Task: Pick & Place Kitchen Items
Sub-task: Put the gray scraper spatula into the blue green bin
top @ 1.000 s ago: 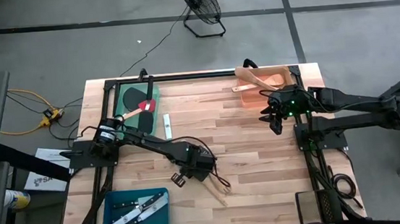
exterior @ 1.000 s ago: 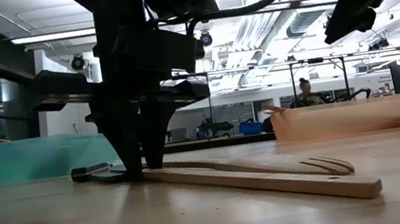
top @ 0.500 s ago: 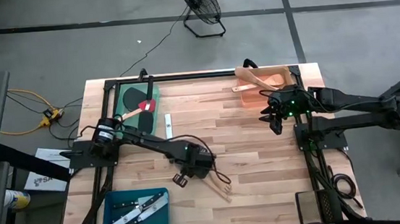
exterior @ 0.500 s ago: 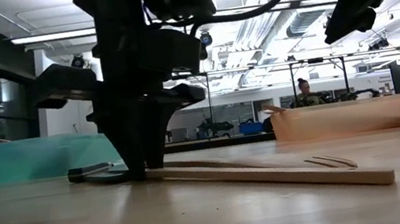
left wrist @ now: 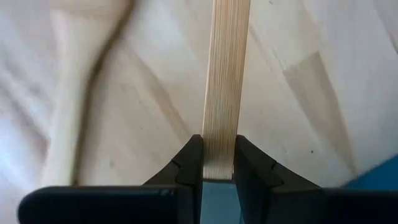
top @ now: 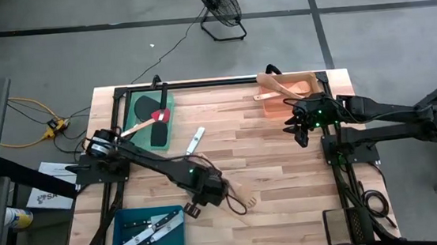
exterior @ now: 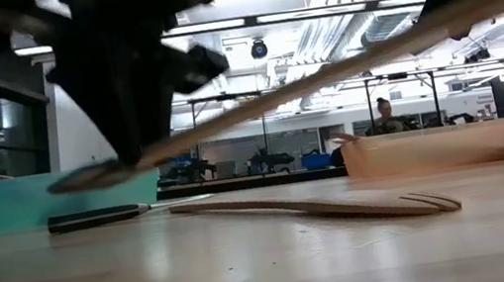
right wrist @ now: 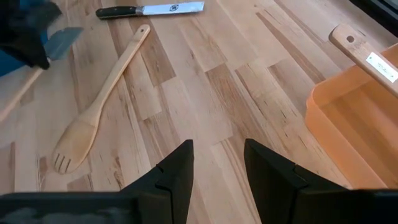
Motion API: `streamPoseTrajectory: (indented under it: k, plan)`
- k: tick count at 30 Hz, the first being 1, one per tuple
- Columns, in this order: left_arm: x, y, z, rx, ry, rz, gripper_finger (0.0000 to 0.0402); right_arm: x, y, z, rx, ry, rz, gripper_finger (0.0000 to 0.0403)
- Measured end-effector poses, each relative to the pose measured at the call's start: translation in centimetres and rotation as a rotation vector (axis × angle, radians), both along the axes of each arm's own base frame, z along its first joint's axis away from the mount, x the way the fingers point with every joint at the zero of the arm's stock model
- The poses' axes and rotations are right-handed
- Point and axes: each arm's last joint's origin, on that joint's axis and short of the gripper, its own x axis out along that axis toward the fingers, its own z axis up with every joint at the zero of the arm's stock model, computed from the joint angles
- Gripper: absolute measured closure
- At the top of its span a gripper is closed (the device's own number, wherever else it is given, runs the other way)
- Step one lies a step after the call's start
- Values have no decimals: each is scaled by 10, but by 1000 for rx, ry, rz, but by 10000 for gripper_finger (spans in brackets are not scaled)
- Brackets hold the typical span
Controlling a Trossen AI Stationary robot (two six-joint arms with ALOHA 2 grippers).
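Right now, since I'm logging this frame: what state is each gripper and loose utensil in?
Left gripper: shut on wooden utensil.
Wooden utensil: lifted off the table, tilted.
Right gripper: open, empty, above the table.
Slotted spoon: lying flat on the table.
Knife: lying flat on the table.

Slotted spoon (right wrist: 93, 118) beside knife (right wrist: 149, 9)

Bright, even overhead light; low view motion-blurred w/ ceiling-lamp glare; soft shadows.
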Motion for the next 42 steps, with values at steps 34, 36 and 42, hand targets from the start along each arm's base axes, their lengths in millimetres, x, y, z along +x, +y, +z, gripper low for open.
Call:
streamPoseTrajectory:
  k: [34,36,42]
  plan:
    - [-102,63,93,558,-522,1432,345,0,0,0,3,0,-3,270]
    - [-106,65,88,572,-532,1448,345,0,0,0,3,0,-3,270]
    - [-116,85,53,645,-475,1590,345,0,0,0,5,-1,-5,270]
